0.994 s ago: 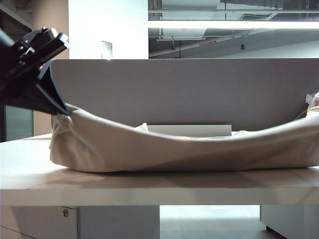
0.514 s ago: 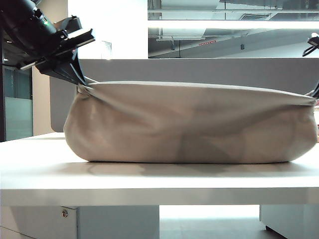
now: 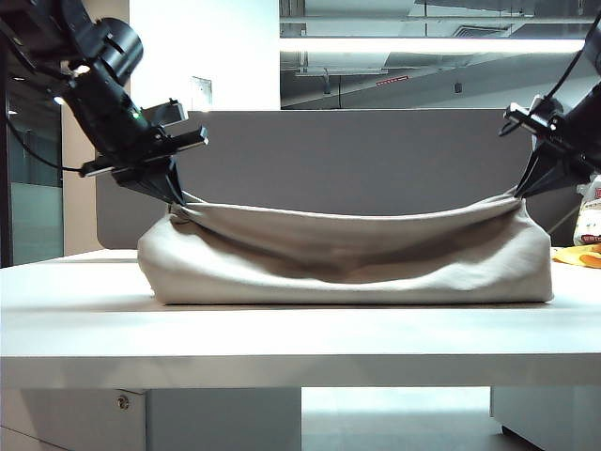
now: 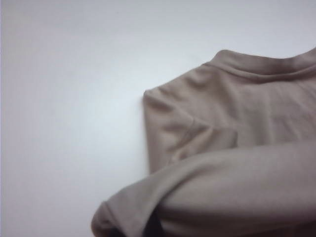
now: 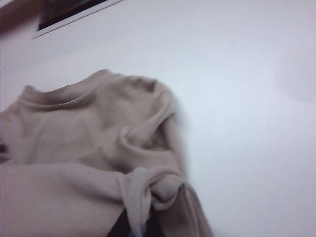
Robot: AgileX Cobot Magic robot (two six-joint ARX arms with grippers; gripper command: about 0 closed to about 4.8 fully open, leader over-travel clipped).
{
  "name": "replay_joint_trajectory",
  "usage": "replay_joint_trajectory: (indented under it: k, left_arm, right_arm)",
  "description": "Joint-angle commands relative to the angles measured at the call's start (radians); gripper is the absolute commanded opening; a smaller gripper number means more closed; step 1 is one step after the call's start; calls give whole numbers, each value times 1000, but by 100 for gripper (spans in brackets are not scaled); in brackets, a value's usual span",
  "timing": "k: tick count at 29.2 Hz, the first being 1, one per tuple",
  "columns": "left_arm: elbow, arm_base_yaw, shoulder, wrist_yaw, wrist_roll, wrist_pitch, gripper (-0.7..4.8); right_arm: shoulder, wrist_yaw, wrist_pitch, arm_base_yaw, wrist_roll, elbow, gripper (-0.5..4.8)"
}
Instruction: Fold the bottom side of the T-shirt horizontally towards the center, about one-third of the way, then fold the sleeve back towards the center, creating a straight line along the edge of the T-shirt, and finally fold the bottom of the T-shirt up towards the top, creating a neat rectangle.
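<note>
Since the earlier frames, both arms are bringing the ends of the raised edge of the T-shirt [image 3: 347,268] closer together, so the cloth that was stretched taut is now sagging in a shallow curve between them. The T-shirt is lying across the white tabletop [image 3: 282,329], its lifted edge, the bottom of the T-shirt [image 3: 347,223], hanging over the rest of the garment. The left gripper [image 3: 175,199] is clamped tight on the left corner of that edge, jaws fully closed on bunched beige cloth; the right gripper [image 3: 519,194] is pinching the right corner in the same way. In the left wrist view the held fold [image 4: 232,192] is filling the near part of the picture, with the round neck and one sleeve [image 4: 182,133] lying flat beyond it. The right wrist view is blurred, showing knotted cloth [image 5: 153,190] at the fingers, which are mostly hidden. A yellow-orange item [image 3: 580,256] and a packet [image 3: 590,211] are sitting at the right edge, cut off. A grey partition [image 3: 347,160] is standing behind.
</note>
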Motion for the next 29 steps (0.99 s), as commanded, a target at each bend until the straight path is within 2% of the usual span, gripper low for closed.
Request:
replay_joint_trajectory:
  k: [1,6,11,16,18,19,20,21,24,27,28,29]
  left_arm:
    - [91,-1,72,-22,29,16,-6]
    - [193,2,166,-62,53,-8,-6]
    - [194,6,196,-108,56,44,-6]
    - [194,7,208,-107,56,60,-5]
    - [194,7,210,-107,55,86,94]
    - [194,7,210,-107,56,100,256]
    - [194,7,210,-108,56,103,342]
    - [194,7,210,-108,56,119,479]
    - [195,7,208,-115,53,148,479]
    - [194,7,192,-115,-1,109,479]
    - [194,7,187,-115,0,95,479]
    - [194,8,174,-115,4,65,464]
  right_arm:
    - [46,20,17,-7,-4,62,-2]
    - [80,68,72,-24,-8,101,-2]
    - [113,73,91,-45,-7,121,-2]
    - [149,62,107,-45,-10,128,6]
    - [155,55,123,-45,-11,128,188]
    - [159,50,146,-45,-11,128,325]
    - [159,41,160,-45,-11,128,407]
    - [159,27,195,-45,-11,128,479]
    - [159,-30,265,-45,-11,128,479]
    - [157,-41,259,-45,-7,128,479]
    - [154,-49,240,-48,-6,128,414]
    - [154,-61,202,-56,-6,128,228]
